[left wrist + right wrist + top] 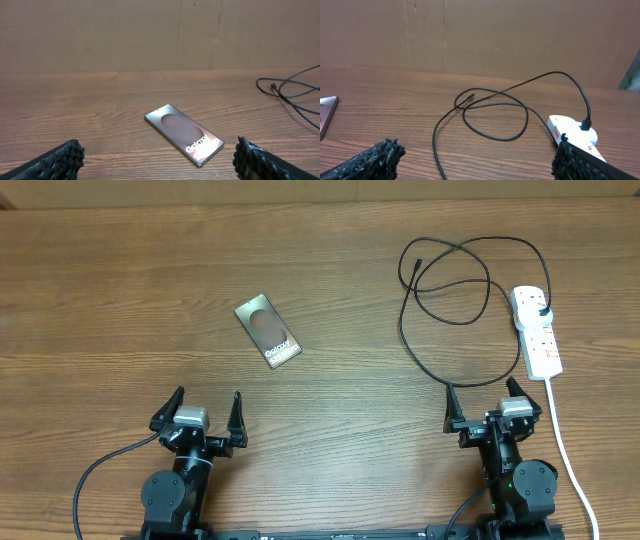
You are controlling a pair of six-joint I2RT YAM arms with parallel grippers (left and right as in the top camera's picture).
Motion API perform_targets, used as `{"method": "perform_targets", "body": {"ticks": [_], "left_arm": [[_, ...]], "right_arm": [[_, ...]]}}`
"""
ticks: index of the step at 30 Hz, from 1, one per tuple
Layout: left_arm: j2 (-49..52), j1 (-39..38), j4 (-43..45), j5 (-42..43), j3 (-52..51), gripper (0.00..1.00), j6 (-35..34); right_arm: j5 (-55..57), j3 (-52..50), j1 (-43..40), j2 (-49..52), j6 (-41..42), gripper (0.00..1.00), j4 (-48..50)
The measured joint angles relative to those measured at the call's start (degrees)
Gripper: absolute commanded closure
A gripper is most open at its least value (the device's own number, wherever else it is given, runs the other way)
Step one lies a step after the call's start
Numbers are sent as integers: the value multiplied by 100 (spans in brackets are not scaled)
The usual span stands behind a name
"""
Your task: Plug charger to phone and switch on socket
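I see the left gripper and right gripper both spread wide and empty on the near side, the phone beyond the left one, the charger looped just left of the socket at far right.

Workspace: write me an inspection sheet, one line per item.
Surface: wood-grain table.
Job's things: phone flat, lettering up; charger loosely looped, connector free, apart from phone; socket at right.
Clutter: nothing seen.
Grippers: left pincer and right pincer open, empty, at the near edge.
Cables: charger's plug sits in socket; white cord runs toward the near edge.
Surroundings: brown panel behind table.
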Motion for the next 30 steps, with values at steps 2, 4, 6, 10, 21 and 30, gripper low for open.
{"method": "perform_targets", "body": {"ticks": [2, 4, 6, 10, 21, 30], "left_arm": [[24, -4, -866, -275, 286, 0, 22], [11, -4, -1659, -601, 584, 0, 22], [22, -4, -1714, -721, 595, 0, 24], [22, -4, -1725, -883, 599, 0, 24], [22, -4, -1735, -929, 601, 0, 24], [22, -4, -1735, -946, 603, 0, 22]], "right_arm": [[-98, 0, -125, 9, 461, 0, 175], [-149, 0, -313, 9, 861, 0, 271], [-177, 0, -328, 11, 1075, 0, 260], [-214, 0, -328, 11, 1309, 0, 260], [-240, 0, -328, 11, 1414, 0, 260], [-238, 0, -328, 11, 1414, 0, 260]]}}
